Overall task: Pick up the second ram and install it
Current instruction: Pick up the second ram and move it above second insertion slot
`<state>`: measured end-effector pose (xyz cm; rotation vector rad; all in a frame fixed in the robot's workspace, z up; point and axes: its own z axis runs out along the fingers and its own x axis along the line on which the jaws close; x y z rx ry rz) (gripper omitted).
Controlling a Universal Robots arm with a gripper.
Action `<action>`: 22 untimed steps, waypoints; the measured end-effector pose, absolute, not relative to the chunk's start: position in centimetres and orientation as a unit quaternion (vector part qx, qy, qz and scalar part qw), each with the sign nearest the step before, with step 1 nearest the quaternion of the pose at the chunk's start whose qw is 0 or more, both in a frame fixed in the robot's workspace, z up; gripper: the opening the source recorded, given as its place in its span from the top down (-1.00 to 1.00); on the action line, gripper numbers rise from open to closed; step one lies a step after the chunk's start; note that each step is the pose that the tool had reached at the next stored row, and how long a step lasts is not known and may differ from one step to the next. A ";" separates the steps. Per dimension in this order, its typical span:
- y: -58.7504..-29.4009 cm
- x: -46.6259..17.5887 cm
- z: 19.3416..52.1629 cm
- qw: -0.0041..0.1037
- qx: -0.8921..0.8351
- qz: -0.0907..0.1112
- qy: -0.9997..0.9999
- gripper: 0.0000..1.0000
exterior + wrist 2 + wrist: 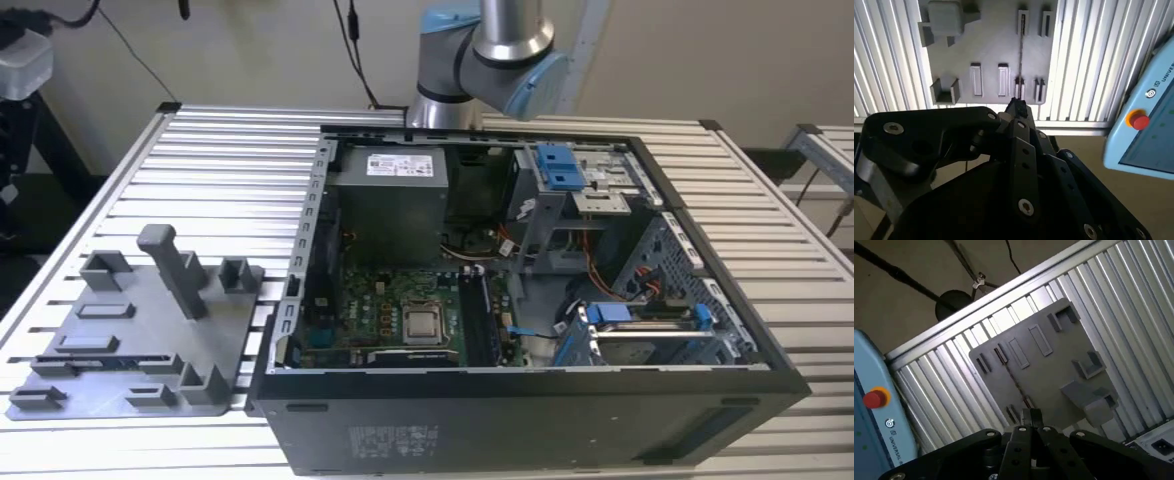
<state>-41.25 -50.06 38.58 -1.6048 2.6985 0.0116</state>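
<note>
- Ram [1020, 60] stands on edge in slots of a grey plate [134, 322], at the exterior view's lower left.
- Pincer [1016, 107] clenched, empty, above the plate.
- Plate rests on ribbed desk [227, 170].

Slatted aluminium table [200, 170] – beige wall [240, 50] behind, black cables [355, 30] hanging; tan floor [899, 310] in first wrist view.

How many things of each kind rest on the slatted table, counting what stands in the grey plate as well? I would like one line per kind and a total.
computer case, lid off: 1
grey holder plate: 1
ram stick standing on edge in the plate's slots: 1
Total: 3
</note>
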 end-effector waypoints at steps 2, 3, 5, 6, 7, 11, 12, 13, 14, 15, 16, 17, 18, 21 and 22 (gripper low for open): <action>-50.1 -41.3 38.6 0.001 -0.526 0.004 0.850 0.79; -50.1 -41.3 38.6 0.001 -0.534 0.004 0.846 0.79; -50.1 -41.3 38.6 0.001 -0.549 0.004 0.836 0.79; -50.1 -41.3 38.6 0.001 -0.556 0.004 0.831 0.79; -50.1 -41.3 38.6 0.001 -0.562 0.004 0.827 0.79; -50.1 -41.3 38.6 0.001 -0.586 0.004 0.810 0.79; -50.1 -41.3 38.6 0.001 -0.592 0.004 0.806 0.79; -50.1 -41.3 38.6 0.001 -0.598 0.004 0.801 0.79; -50.1 -41.3 38.6 0.001 -0.604 0.004 0.797 0.79; -50.1 -41.3 38.6 0.000 -0.610 0.004 0.792 0.79; -50.1 -41.3 38.6 0.000 -0.616 0.004 0.788 0.79; -50.1 -41.3 38.6 0.000 -0.622 0.004 0.783 0.79; -50.1 -41.3 38.6 0.000 -0.628 0.004 0.778 0.79; -50.1 -41.3 38.6 0.000 -0.645 0.004 0.764 0.79; -50.1 -41.3 38.6 0.000 -0.650 0.004 0.760 0.79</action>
